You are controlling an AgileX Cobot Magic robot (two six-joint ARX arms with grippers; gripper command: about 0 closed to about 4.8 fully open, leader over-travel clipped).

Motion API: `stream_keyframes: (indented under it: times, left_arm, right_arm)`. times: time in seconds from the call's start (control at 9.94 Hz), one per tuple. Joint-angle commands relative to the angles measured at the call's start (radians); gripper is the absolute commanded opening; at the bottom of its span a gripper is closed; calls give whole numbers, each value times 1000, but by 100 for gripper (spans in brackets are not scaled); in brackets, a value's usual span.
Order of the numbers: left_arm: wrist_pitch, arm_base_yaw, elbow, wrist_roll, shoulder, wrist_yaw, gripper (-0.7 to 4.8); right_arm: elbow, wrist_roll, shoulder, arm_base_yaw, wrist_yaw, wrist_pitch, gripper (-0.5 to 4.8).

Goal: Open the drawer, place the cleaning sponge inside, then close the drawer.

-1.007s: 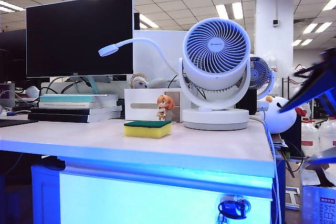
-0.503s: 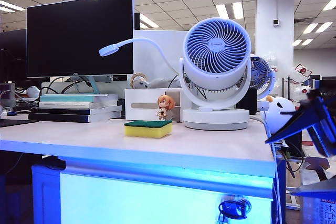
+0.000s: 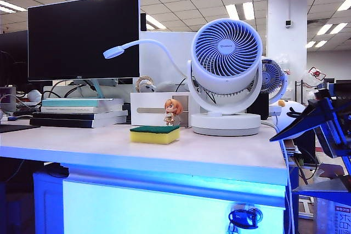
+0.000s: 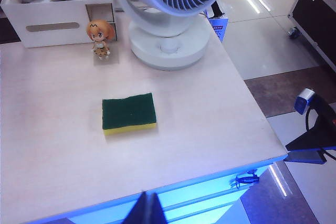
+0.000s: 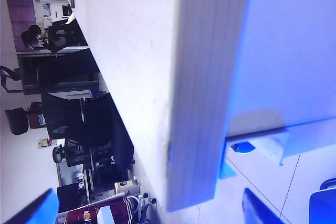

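While sponge (image 3: pixel 154 134) sits on desk (image 3: pixel 219 157), right claw (image 5: pixel 147 211) wide open & empty beside desk corner, left claw (image 4: pixel 148 211) shut & empty

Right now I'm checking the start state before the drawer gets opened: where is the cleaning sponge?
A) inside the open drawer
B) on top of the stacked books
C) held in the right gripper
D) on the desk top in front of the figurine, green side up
D: the cleaning sponge lies flat on the desk top, green layer up, nearer the front edge than the figurine, with no gripper touching it.
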Motion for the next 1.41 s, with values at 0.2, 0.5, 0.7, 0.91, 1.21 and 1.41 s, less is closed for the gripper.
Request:
stream_keyframes:
  times: [0.2, 0.5, 0.7, 0.91, 1.21, 1.41]
  left_arm:
    - [20, 0, 5, 1, -2, 3, -5]
    - [20, 0, 5, 1, -2, 3, -5]
    - [20, 0, 5, 1, -2, 3, -5]
    - [20, 0, 5, 1, -2, 3, -5]
    - [20, 0, 5, 1, -2, 3, -5]
    - [20, 0, 5, 1, -2, 3, -5]
  right_arm:
    - [40, 19, 26, 26, -6, 19, 479]
    - [66, 34, 61, 42, -22, 14, 479]
    - [65, 33, 64, 44, -29, 14, 479]
    - [65, 34, 64, 43, -33, 22, 479]
    - [70, 37, 64, 43, -65, 40, 479]
    - [73, 37, 64, 44, -75, 48, 479]
